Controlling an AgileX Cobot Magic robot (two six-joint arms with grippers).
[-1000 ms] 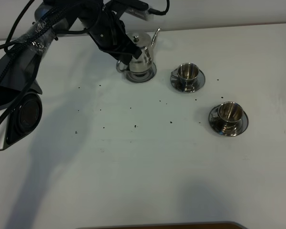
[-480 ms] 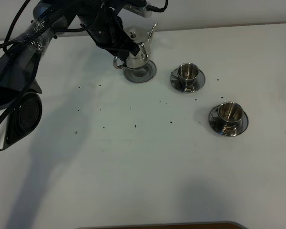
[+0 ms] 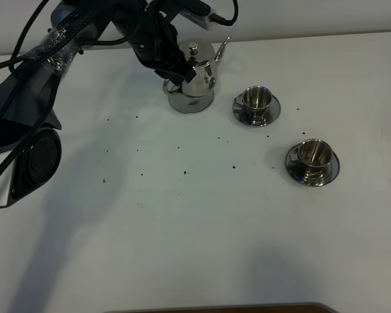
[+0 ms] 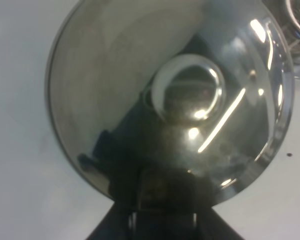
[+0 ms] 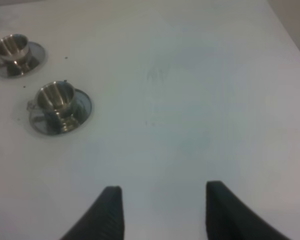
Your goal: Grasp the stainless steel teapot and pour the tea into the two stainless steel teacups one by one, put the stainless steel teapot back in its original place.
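Note:
The stainless steel teapot (image 3: 200, 67) hangs just above a round steel base (image 3: 190, 102) at the back of the table, spout pointing up and to the right. My left gripper (image 3: 171, 65) is shut on its loop handle from the left. In the left wrist view the teapot (image 4: 170, 95) fills the frame from above, knob in the middle, with the left gripper (image 4: 162, 210) dark at the edge. One of the two stainless steel teacups (image 3: 255, 101) stands on its saucer just right of the pot, the other teacup (image 3: 313, 156) nearer and further right. My right gripper (image 5: 162, 210) is open over bare table, with both teacups (image 5: 57, 102) (image 5: 12, 47) ahead.
The white table (image 3: 202, 222) carries small dark specks scattered across its middle. The left arm's black body and cables (image 3: 32, 85) stretch along the left side. A brown edge (image 3: 215, 308) shows at the table's front.
The teapot has risen off its round base in my left gripper, swung a little left, then shifted right toward the closer cup. The cups have not moved.

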